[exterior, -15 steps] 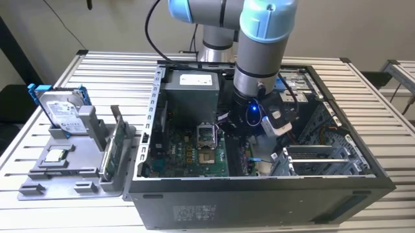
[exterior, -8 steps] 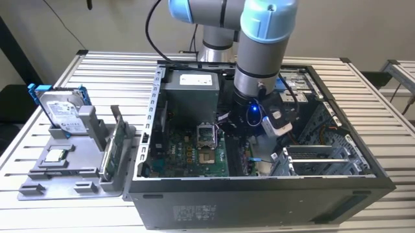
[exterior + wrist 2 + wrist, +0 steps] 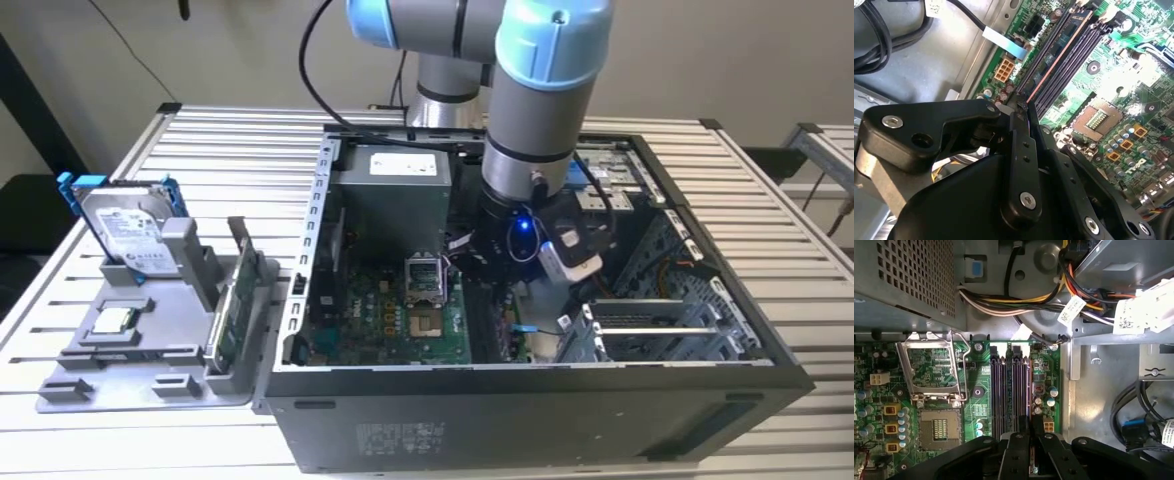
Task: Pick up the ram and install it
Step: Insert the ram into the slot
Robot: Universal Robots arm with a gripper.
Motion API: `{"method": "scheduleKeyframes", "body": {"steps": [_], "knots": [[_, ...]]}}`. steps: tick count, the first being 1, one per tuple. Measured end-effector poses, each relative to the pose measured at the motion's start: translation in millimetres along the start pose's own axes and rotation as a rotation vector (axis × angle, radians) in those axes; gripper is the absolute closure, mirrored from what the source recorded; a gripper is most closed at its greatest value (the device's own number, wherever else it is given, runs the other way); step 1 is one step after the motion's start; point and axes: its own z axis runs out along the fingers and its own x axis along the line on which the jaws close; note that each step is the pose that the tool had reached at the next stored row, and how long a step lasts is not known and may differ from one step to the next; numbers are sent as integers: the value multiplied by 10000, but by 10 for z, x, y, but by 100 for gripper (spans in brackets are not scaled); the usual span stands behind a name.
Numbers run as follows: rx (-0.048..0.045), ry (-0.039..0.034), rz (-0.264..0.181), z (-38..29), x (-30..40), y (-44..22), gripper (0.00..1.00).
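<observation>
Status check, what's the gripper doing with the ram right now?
Gripper inside the case, shut on the ram. Ram lined up along the memory slots, its far end at the slots. Nothing in the way.

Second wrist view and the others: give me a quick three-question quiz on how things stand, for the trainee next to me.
1. True or false: the gripper hangs over the grey stand outside the computer case.
2. Multiple choice: what stands upright on the grey stand, at the exterior view's left? A) a fan B) the hard drive with blue brackets C) a keyboard
3. Short answer: what is the gripper shut on, over the memory slots?
Key: 1 false, it is inside the case. 2 B. 3 the ram.
</observation>
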Motion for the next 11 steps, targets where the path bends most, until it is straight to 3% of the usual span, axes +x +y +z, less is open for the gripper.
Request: {"method": "scheduleKeyframes", "body": {"steps": [11], "knots": [[0, 0, 1, -1, 16, -3, 86]]}}
